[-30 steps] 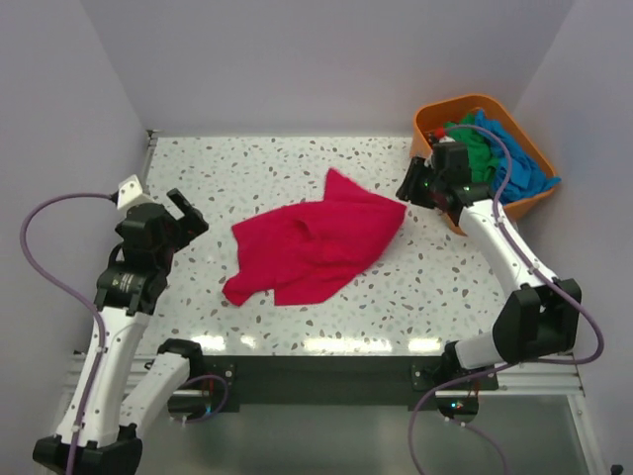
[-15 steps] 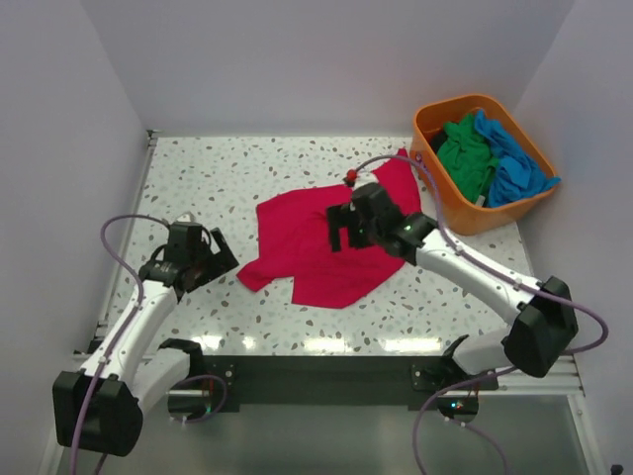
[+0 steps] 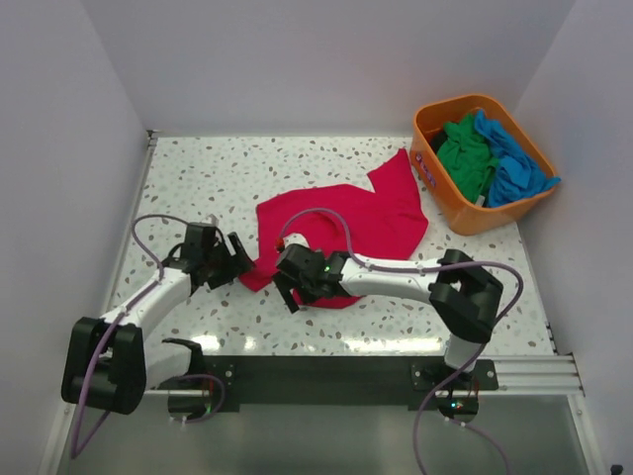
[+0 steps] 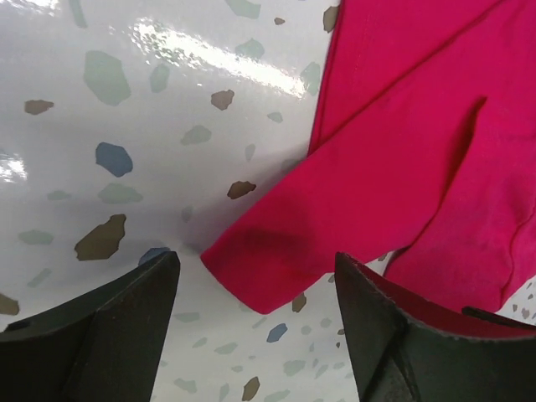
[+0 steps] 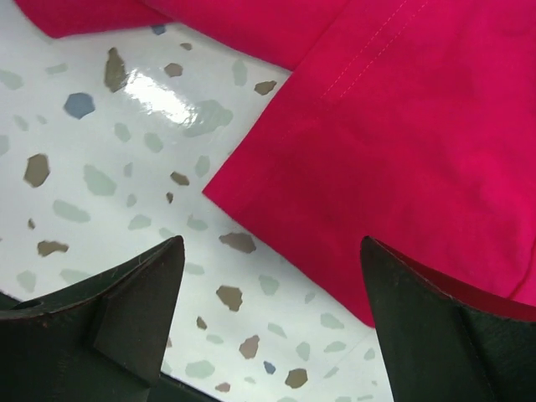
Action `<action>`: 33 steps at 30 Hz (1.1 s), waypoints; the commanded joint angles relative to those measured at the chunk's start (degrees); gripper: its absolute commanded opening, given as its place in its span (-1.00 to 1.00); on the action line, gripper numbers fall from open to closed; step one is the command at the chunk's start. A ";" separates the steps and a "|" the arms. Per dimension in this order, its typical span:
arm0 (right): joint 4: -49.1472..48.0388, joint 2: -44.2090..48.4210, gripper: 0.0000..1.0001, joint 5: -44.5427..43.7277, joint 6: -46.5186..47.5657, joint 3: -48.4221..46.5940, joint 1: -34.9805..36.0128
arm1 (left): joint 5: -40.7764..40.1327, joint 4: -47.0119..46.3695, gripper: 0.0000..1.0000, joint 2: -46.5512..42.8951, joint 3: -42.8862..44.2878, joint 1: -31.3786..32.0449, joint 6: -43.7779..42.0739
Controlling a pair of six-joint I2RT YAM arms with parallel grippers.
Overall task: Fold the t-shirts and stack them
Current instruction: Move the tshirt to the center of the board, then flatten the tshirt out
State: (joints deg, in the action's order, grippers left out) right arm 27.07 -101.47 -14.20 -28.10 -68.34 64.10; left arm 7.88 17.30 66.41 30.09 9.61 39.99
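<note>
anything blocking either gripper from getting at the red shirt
Nothing visible does. The left gripper and the right gripper are both open right at the near edge of the red shirt, with only table showing between their fingers and the cloth.
</note>
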 commanded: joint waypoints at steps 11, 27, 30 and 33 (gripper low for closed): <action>-1.32 -8.22 0.26 -6.37 -5.38 -3.30 1.03 | -5.06 -6.13 -0.03 9.61 1.38 4.37 1.32; 12.82 15.76 -1.00 -23.73 -3.37 -3.46 1.03 | -19.65 -4.38 -1.00 -6.19 8.48 12.01 -0.52; 17.04 23.32 -1.00 -30.69 -0.74 -8.29 0.94 | -23.25 -1.49 -1.00 -12.35 13.30 12.10 -1.40; 17.32 29.47 -1.00 -34.91 2.95 -12.78 0.86 | -24.93 1.06 -1.00 -16.22 19.56 12.19 -2.72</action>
State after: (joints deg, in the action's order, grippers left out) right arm 40.86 -76.86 -38.85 -28.93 -76.90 64.97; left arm -11.64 16.45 53.19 43.29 21.52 39.64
